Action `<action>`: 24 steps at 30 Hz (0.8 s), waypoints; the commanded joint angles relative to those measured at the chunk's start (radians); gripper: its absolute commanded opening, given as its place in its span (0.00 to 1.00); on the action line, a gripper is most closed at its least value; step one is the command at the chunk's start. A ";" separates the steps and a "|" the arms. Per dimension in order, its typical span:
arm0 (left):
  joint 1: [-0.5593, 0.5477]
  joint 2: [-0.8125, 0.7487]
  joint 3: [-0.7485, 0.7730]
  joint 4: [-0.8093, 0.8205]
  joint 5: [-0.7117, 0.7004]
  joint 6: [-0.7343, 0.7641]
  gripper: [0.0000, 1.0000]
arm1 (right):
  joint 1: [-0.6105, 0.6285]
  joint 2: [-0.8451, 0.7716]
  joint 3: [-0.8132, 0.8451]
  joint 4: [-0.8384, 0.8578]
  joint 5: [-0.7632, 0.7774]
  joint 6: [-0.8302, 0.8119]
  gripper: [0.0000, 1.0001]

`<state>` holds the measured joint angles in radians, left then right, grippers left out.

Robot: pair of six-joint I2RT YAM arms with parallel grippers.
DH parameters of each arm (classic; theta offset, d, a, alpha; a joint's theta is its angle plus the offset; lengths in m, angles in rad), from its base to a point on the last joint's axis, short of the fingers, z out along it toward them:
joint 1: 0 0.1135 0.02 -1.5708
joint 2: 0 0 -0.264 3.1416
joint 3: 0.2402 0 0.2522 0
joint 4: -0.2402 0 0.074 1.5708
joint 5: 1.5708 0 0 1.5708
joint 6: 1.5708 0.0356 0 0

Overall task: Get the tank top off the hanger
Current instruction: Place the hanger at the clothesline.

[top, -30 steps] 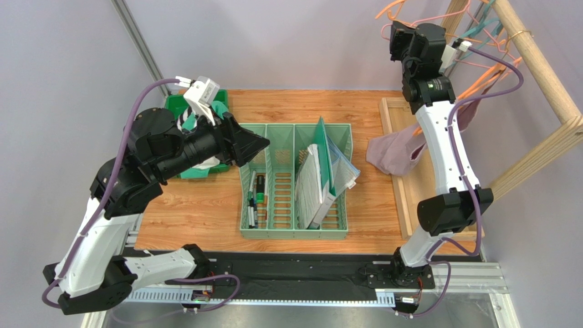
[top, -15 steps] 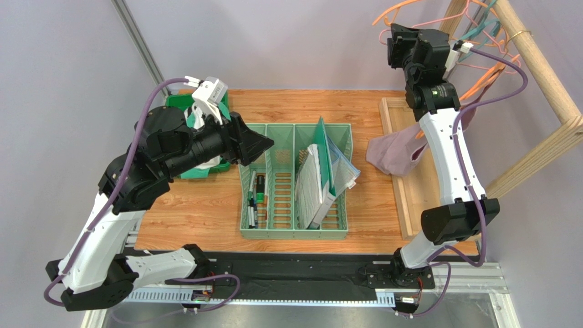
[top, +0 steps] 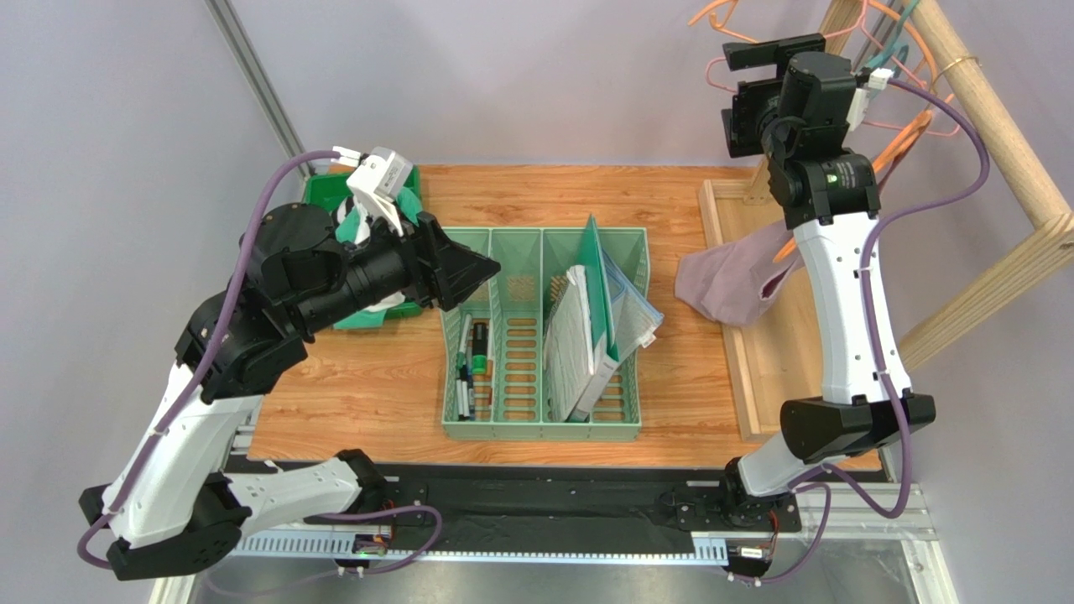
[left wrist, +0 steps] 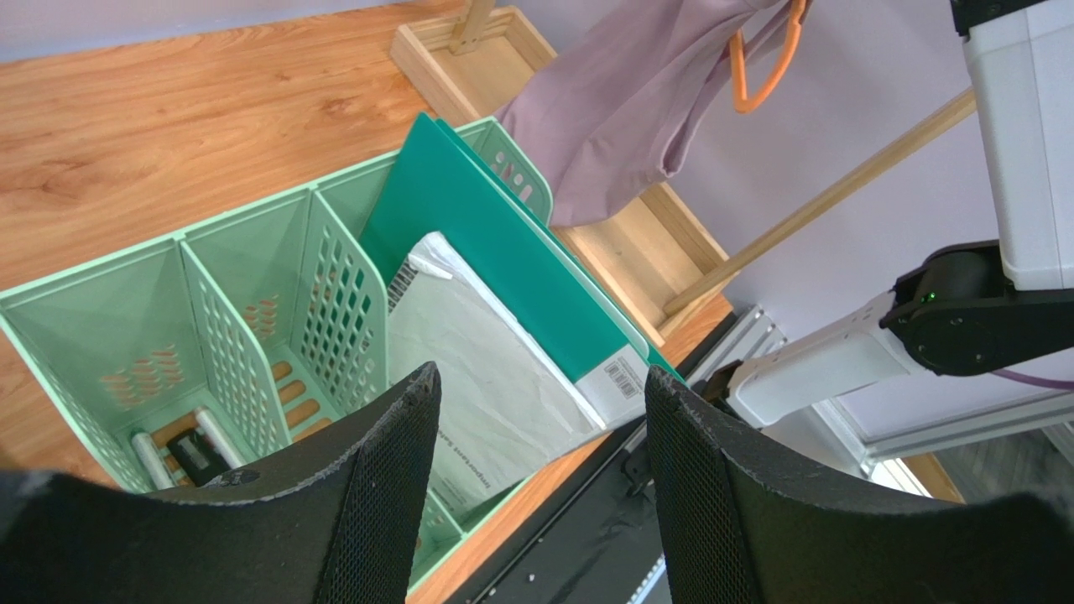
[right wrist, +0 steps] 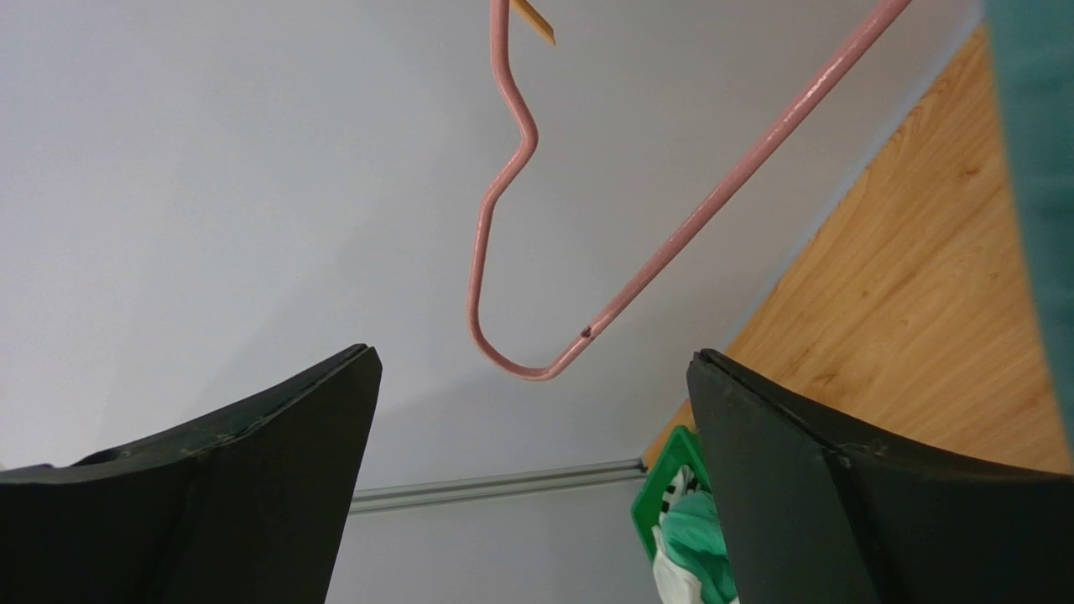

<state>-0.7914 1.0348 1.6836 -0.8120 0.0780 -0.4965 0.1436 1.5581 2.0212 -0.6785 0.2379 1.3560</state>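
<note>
The mauve tank top hangs limp at the right of the table, its strap running up to an orange hanger on the wooden rack; the left wrist view also shows the tank top. My right gripper is raised high beside the rack, open and holding nothing. In its wrist view the right gripper faces a bare pink hanger just beyond the fingertips. My left gripper hovers open over the green organizer; between the tips of the left gripper nothing is held.
A green slotted organizer holds a white envelope, a green folder and pens. A green bin of cloths sits at the back left. The wooden rack carries several hangers above its base frame.
My right gripper went from shut to wide open and moved a little toward the front of the table. The left arm shifted only slightly.
</note>
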 commanded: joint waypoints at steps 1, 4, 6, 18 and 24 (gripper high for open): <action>-0.002 -0.019 -0.031 0.062 0.026 -0.011 0.66 | 0.002 -0.032 0.062 -0.125 -0.041 -0.130 1.00; -0.002 -0.028 -0.054 0.079 0.043 -0.022 0.66 | 0.002 -0.064 0.050 -0.136 -0.099 -0.224 1.00; -0.002 -0.036 -0.068 0.085 0.051 -0.027 0.66 | 0.002 -0.070 0.063 -0.165 -0.133 -0.302 1.00; -0.002 -0.028 -0.084 0.082 0.120 0.038 0.66 | 0.024 -0.291 -0.081 -0.305 -0.389 -0.610 1.00; -0.002 0.010 -0.045 0.030 0.198 0.098 0.67 | 0.036 -0.362 -0.016 -0.447 -0.463 -0.773 1.00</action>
<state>-0.7914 1.0199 1.5925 -0.7673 0.2001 -0.4591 0.1753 1.2358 1.9511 -1.0252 -0.1513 0.7403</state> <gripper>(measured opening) 0.666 0.997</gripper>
